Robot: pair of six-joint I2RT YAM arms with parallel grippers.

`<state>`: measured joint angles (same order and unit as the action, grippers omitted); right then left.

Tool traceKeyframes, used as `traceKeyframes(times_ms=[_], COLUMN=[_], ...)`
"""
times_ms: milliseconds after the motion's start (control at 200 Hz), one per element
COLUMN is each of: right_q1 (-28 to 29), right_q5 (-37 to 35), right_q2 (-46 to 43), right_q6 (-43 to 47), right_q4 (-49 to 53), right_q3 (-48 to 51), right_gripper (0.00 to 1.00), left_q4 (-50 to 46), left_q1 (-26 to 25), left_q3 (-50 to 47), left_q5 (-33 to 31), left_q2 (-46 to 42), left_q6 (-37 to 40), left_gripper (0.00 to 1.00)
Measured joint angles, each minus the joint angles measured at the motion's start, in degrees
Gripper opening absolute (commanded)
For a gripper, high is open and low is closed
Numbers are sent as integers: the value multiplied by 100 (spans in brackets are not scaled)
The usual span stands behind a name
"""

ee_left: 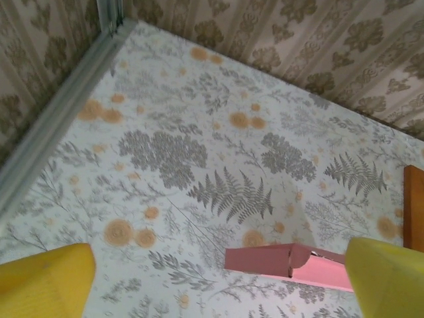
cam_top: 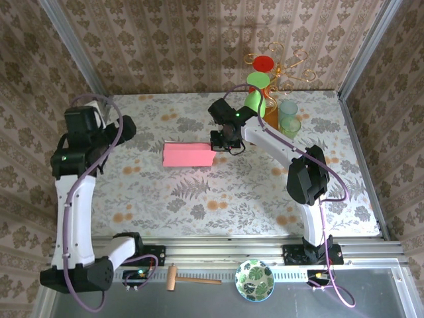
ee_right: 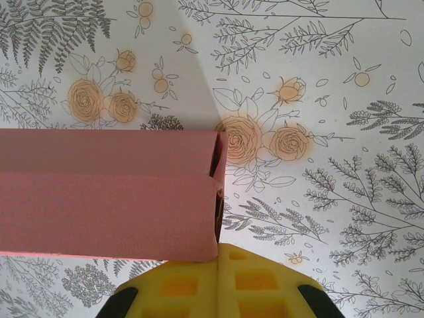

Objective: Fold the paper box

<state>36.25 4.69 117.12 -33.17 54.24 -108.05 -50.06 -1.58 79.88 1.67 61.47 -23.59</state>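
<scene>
The pink paper box (cam_top: 189, 154) is held folded into a shallow closed rectangle above the middle of the table. In the right wrist view its lid (ee_right: 106, 212) lies flat, with a narrow dark gap at the right end. My right gripper (cam_top: 222, 140) is at that right end, and its yellow fingers (ee_right: 192, 285) are pressed together at the lid's far right corner, holding the box. My left gripper (ee_left: 218, 288) hangs high over the table's left side, well clear of the box. Its fingers (ee_left: 43, 281) stand wide apart, and the box's left end (ee_left: 291, 262) shows between them.
A gold stand with red and green cups (cam_top: 262, 76), pale translucent cups (cam_top: 289, 118) and an orange-brown wooden block (ee_left: 414, 205) crowd the back right. A patterned bowl (cam_top: 255, 279) and a wooden mallet (cam_top: 189, 279) lie on the near ledge. Papered walls close three sides.
</scene>
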Motion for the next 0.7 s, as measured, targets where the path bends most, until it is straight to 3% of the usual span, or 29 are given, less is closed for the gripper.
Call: traceKeyframes(times_ms=[165,255,370,470,585,700], right_q1=[0,0,0,0,0,2], right_q5=[2,2,2,0,0,0], right_q2=[0,0,0,0,0,0], right_q6=[0,0,0,0,0,0], right_q4=[0,2,2,4,24,63], right_q3=[0,0,0,-2,-11,-24], right_gripper=[0,0,0,0,0,0], left_q4=[-35,-57,-160,-466,-487,-542], left_q1=[-1213,-1517,-1445,-1196,-804,-568], left_q3=[-487,-649,-442,431,981,866], left_q5=[-22,-52,-175,-192,61,546], left_q2=[15,20,249,927,1449,1506], left_q6=[-315,-365,-114,358,942,1458], left_gripper=[86,83,79,77,58,53])
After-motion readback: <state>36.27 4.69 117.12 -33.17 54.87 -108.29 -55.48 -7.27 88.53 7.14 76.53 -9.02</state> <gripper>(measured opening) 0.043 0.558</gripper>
